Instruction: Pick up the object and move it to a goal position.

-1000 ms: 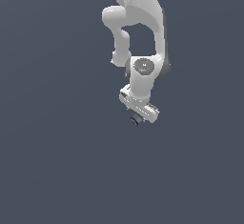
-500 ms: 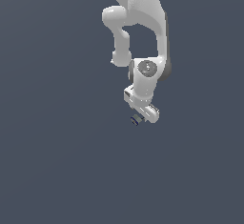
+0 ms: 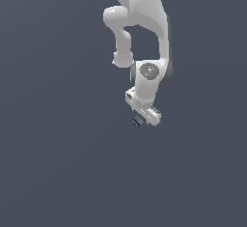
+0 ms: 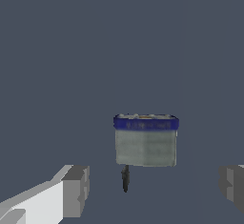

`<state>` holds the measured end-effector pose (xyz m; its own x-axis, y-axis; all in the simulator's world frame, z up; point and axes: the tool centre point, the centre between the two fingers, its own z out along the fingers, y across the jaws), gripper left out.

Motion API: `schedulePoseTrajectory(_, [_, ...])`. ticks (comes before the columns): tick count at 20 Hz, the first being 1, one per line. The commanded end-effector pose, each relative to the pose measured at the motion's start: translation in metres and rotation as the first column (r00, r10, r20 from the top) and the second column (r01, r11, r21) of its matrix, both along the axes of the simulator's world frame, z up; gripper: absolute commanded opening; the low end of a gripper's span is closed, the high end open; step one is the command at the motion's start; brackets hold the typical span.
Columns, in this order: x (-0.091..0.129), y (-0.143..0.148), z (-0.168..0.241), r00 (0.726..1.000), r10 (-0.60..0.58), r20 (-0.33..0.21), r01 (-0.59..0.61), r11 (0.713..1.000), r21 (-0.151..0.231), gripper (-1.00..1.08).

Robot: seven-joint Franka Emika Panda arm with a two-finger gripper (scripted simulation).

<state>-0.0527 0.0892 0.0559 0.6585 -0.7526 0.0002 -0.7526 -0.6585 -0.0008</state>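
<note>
The object (image 4: 145,142) is a short grey cylinder with a dark blue rim. In the wrist view it sits between my two fingers (image 4: 76,189), with a gap on each side. My gripper (image 4: 155,187) is open and nothing touches the object. In the exterior view the object (image 3: 137,121) is a tiny speck just below the white hand, and my gripper (image 3: 140,118) hangs right over it. The fingers are hard to make out there. No goal marker shows.
The white arm (image 3: 144,18) comes down from the top of the exterior view. A plain dark grey surface (image 3: 58,163) fills the rest of both views. A thin dark mark (image 4: 125,178) lies below the object in the wrist view.
The wrist has sunk slightly and shifted a little toward the exterior view's right. The object has stayed in place.
</note>
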Motion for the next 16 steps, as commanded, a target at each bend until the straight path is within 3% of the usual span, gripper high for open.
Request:
schedulePoseTrajectory(1, [-0.001,0.000,-0.009,1.000,-0.001,-0.001,0.001,1.000,0.000,1.00])
schedulePoseTrajectory(12, [-0.001,0.000,-0.043,1.000,-0.004,-0.001,0.004,1.000,0.000,1.00])
schedulePoseTrajectory(13, [-0.001,0.000,-0.043,1.000,-0.004,-0.001,0.004,1.000,0.000,-1.00])
schedulePoseTrajectory(16, [-0.001,0.000,-0.043,1.000,-0.004,-0.001,0.004,1.000,0.000,-1.00])
